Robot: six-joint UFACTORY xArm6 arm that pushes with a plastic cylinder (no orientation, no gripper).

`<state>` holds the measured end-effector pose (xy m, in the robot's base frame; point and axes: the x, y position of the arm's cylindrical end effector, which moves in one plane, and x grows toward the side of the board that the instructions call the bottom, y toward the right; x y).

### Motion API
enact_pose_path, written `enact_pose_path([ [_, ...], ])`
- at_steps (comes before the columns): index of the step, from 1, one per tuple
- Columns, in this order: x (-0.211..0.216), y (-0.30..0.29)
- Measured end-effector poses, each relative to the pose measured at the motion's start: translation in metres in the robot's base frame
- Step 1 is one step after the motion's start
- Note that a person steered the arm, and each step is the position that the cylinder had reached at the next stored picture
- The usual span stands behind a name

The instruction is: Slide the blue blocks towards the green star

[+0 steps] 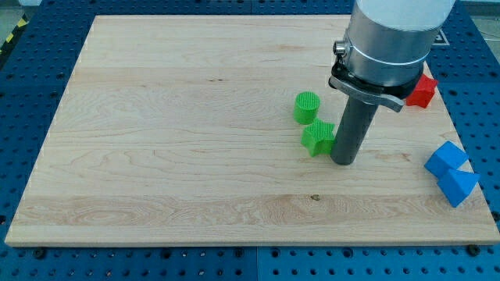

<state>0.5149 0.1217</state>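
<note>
A green star [316, 137] lies right of the board's middle. A green round block [307, 107] sits just above it. Two blue blocks lie together at the view's lower right edge of the board: an upper one [447, 157] and a lower one [458, 186], touching each other. My tip [342, 161] rests on the board just right of the green star, touching or nearly touching it. The blue blocks are well to the right of my tip.
A red block [423, 90] lies at the right edge of the board, partly hidden behind the arm's grey body [387, 39]. The wooden board [172, 140] sits on a blue perforated table [31, 78].
</note>
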Motion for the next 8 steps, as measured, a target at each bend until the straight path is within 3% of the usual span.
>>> enact_pose_path([
  [1,0.047,0.000],
  [3,0.066,-0.008],
  [4,0.037,-0.014],
  [8,0.007,-0.001],
])
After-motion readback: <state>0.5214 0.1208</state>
